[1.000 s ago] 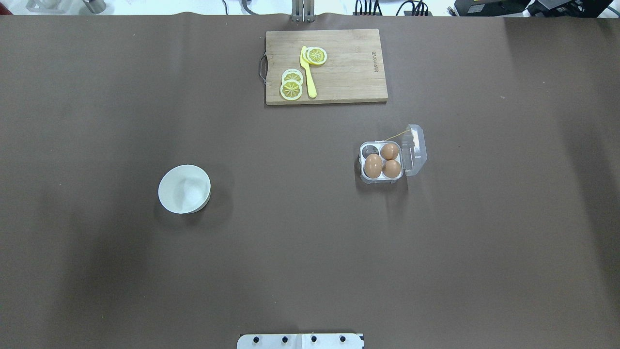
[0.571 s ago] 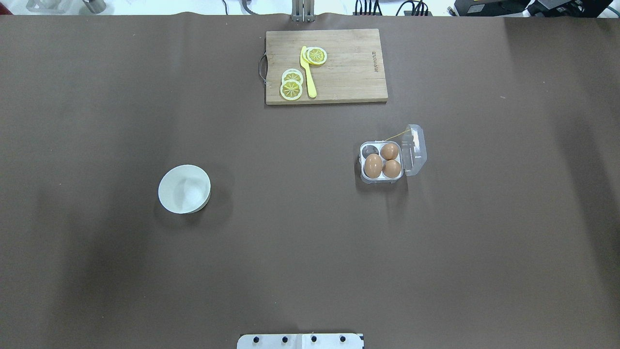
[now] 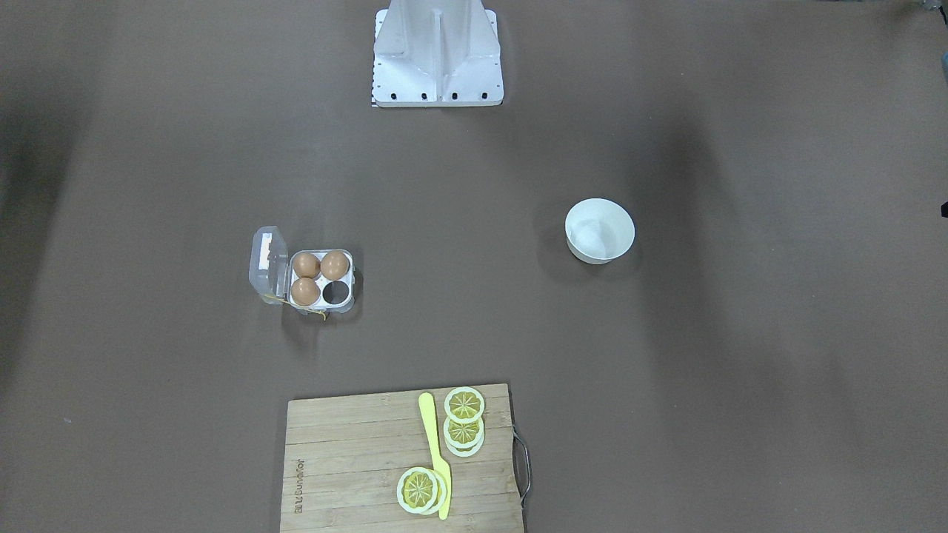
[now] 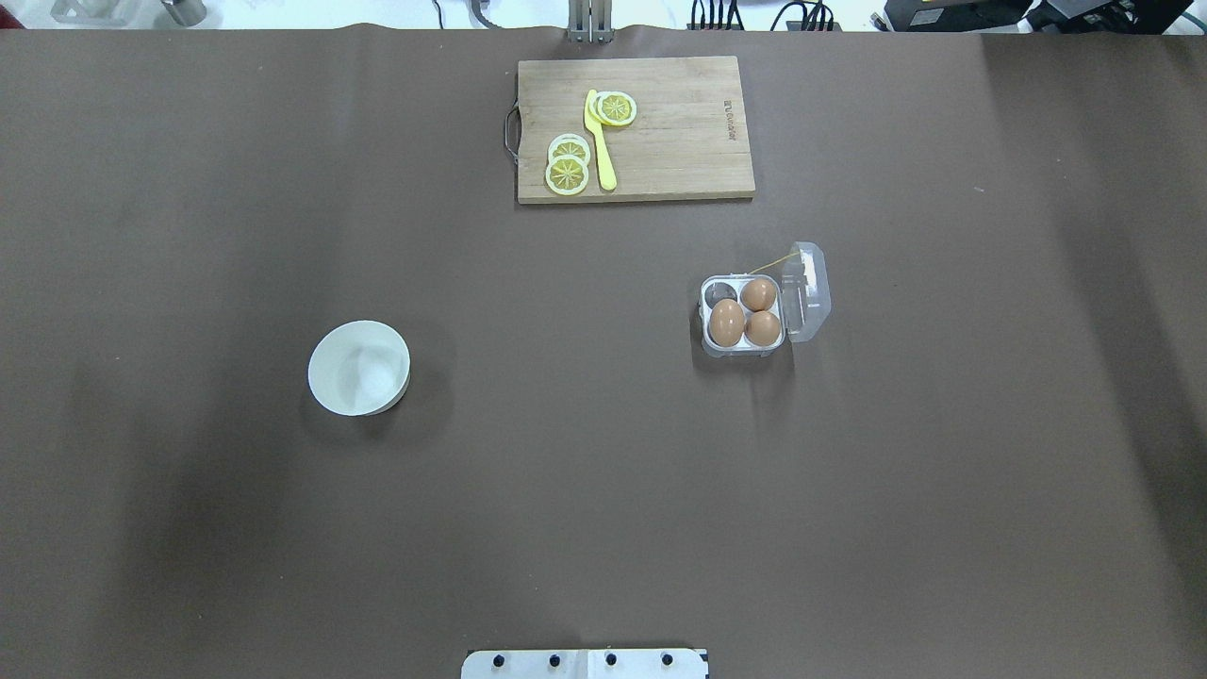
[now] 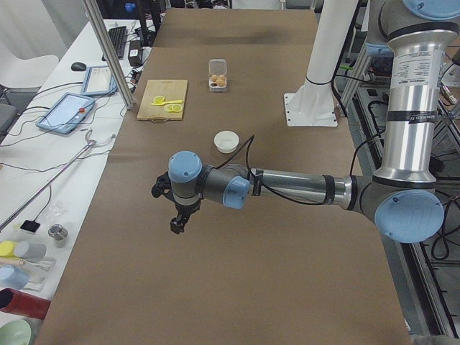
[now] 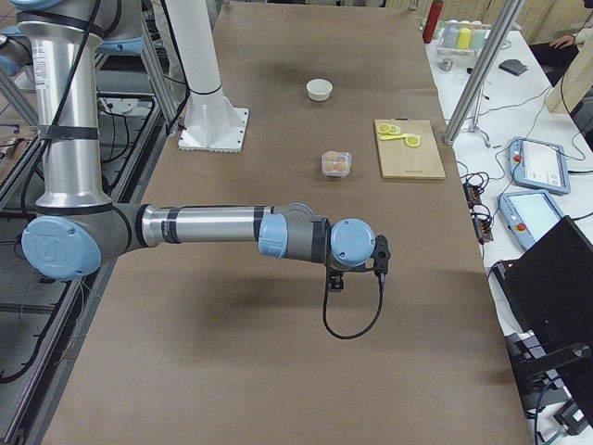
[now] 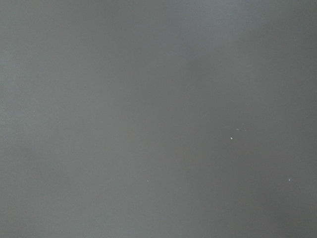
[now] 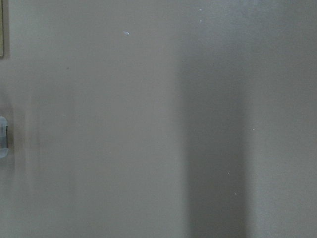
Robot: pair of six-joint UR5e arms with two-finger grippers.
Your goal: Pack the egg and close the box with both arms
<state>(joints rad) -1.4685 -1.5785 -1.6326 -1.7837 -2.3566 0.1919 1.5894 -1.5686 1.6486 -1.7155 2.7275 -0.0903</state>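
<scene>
The clear egg box (image 4: 705,311) lies right of the table's middle with its lid (image 4: 809,290) open to the right. It also shows in the front view (image 3: 354,280). Three brown eggs (image 4: 727,322) (image 4: 758,294) (image 4: 763,327) fill three cells. The far-left cell (image 4: 720,290) is empty. Both grippers are outside the overhead and front views. The left gripper (image 5: 177,224) hangs over bare table far from the box. The right gripper (image 6: 378,258) hovers over bare table short of the box (image 6: 336,164). I cannot tell whether either is open or shut.
A white bowl (image 4: 359,368) stands at the left of the table. A wooden cutting board (image 4: 679,141) with lemon slices (image 4: 567,174) and a yellow knife (image 4: 600,141) lies at the far edge. The robot's base plate (image 4: 585,663) is at the near edge.
Nothing on the table has moved. Only the faint shadows at the table's left and right sides have shifted slightly.
</scene>
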